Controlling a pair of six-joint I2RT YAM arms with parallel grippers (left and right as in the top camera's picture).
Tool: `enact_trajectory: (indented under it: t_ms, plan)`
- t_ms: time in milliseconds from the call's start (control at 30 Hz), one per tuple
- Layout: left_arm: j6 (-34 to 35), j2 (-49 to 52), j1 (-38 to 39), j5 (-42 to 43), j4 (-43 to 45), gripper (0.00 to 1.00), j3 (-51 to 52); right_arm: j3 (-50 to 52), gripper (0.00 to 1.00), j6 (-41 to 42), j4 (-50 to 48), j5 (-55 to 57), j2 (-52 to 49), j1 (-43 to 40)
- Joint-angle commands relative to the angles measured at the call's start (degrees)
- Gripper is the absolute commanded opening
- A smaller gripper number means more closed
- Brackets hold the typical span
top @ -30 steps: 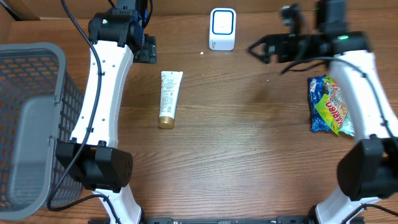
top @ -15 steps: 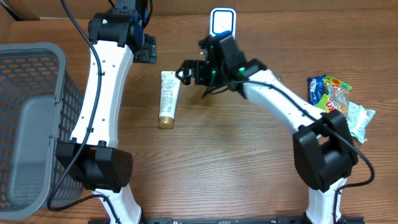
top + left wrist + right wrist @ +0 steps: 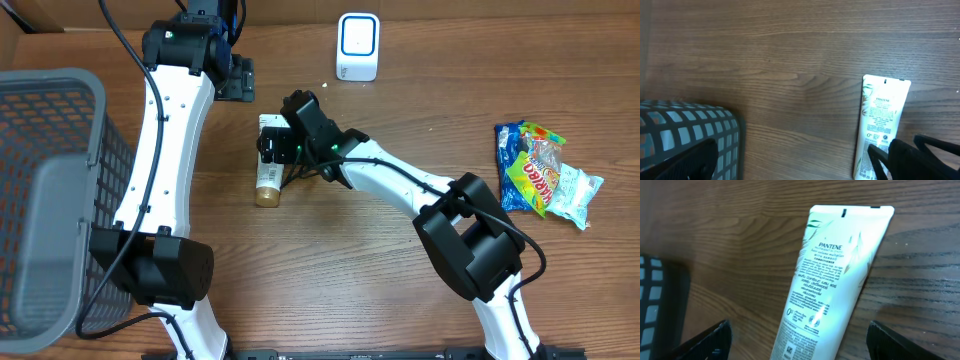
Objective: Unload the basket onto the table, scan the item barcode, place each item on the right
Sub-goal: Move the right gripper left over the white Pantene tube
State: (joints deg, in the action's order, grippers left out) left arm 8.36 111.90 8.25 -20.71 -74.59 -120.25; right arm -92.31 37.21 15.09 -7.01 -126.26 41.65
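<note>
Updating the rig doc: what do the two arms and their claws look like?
Identical pair: left arm and right arm have white rounded link shells between bulky black joint housings. The left claw and right claw are black and two-fingered. Black cables loop along the left arm. A small green light sits near each wrist.

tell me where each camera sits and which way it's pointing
Overhead: fixed above the table, facing straight down; left arm, right arm, basket, scanner, candy bag show.
Left wrist: on the left arm, facing down at wood and basket corner; open left gripper at the bottom edge.
Right wrist: close over the Pantene tube, facing down; open right gripper at the bottom corners.
Shared: all three show that tube.
</note>
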Motion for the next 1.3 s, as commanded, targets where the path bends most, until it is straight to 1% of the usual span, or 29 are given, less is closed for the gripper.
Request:
enact_trajectory:
  t_ms: [0, 133, 300, 333, 533, 667, 833, 867, 967, 1067, 1133, 1267]
  plan:
    - [1.4, 0.5, 0.3, -0.5, -1.0, 1.00, -2.9, 0.1, 0.86, 3.6, -1.4, 3.1, -2.5, -0.1]
    - [1.1, 0.5, 0.3, -0.9, -5.3, 1.00, -11.3, 0.1, 0.82, 5.1, -2.1, 3.0, -4.3, -0.1]
    - [1.0, 0.5, 0.3, -0.6, -9.7, 1.00, -20.8, 0.1, 0.81, 7.4, -3.5, 2.9, -6.3, -0.1]
    - [1.0, 0.5, 0.4, -0.5, -10.1, 1.00, -22.2, 0.1, 0.79, 7.8, -4.2, 2.9, -6.6, -0.1]
    - [1.0, 0.5, 0.4, -0.4, -10.1, 1.00, -22.3, 0.1, 0.64, 7.8, -5.2, 4.2, -7.6, -0.1]
    - [1.0, 0.5, 0.4, -0.4, -10.1, 0.99, -22.3, 0.1, 0.63, 7.8, -4.1, 4.6, -9.2, 0.0]
    - [1.0, 0.5, 0.4, -0.4, -10.1, 1.00, -22.3, -0.3, 0.60, 8.3, 4.7, 6.9, -9.5, -0.2]
    - [1.0, 0.5, 0.4, -0.4, -10.1, 0.99, -22.3, -0.7, 0.62, 9.9, 7.2, 6.9, -9.4, -0.5]
    - [1.0, 0.5, 0.4, -0.4, -10.1, 1.00, -22.3, -2.3, 0.71, 13.9, 15.8, 5.7, -8.6, -1.9]
    - [1.0, 0.5, 0.4, -0.4, -10.1, 1.00, -22.3, -4.1, 0.73, 13.8, 23.7, 4.3, -7.0, -4.2]
    - [1.0, 0.5, 0.4, -0.4, -10.1, 1.00, -22.3, -5.1, 0.74, 13.1, 28.0, 4.3, -5.5, -5.6]
    - [1.0, 0.5, 0.4, -0.4, -10.1, 1.00, -22.3, -5.6, 0.79, 6.9, 33.6, 4.3, -2.1, -7.4]
